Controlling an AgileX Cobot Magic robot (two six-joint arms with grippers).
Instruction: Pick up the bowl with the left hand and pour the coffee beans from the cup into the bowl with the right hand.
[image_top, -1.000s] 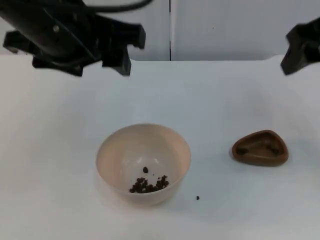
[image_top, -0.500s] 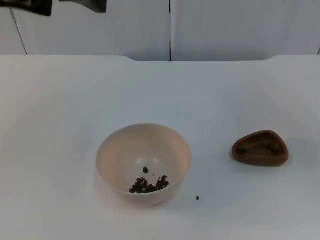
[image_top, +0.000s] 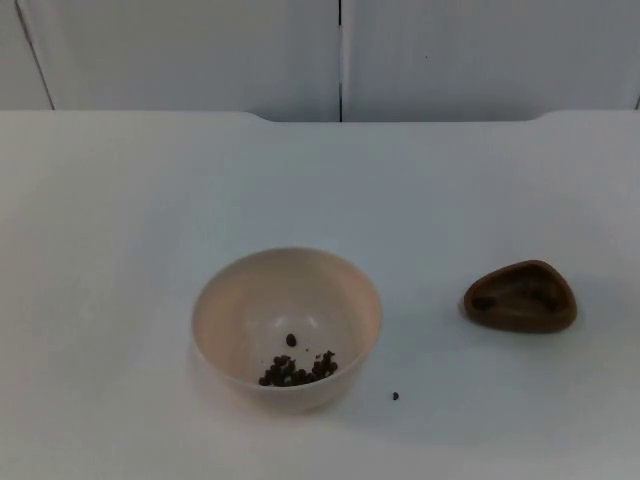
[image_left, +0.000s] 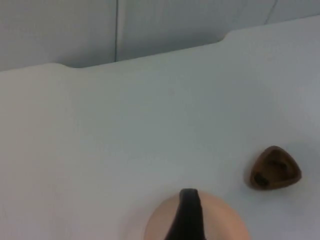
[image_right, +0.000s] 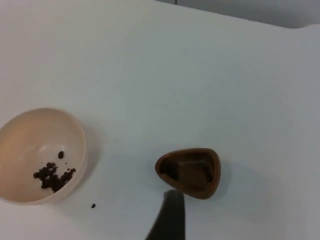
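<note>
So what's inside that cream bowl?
A small heap of coffee beans lies in the bowl, with one stray bean on the table beside it. Nothing covers the inside.

Bowl and cup on the desk

The bowl (image_top: 287, 328) stands upright on the desk (image_top: 150, 200) with beans (image_top: 297, 368) inside, at its near side. The cup (image_top: 520, 297) sits well apart to the bowl's right. One stray bean (image_top: 395, 396) lies on the desk just beside the bowl, at its near right.
</note>
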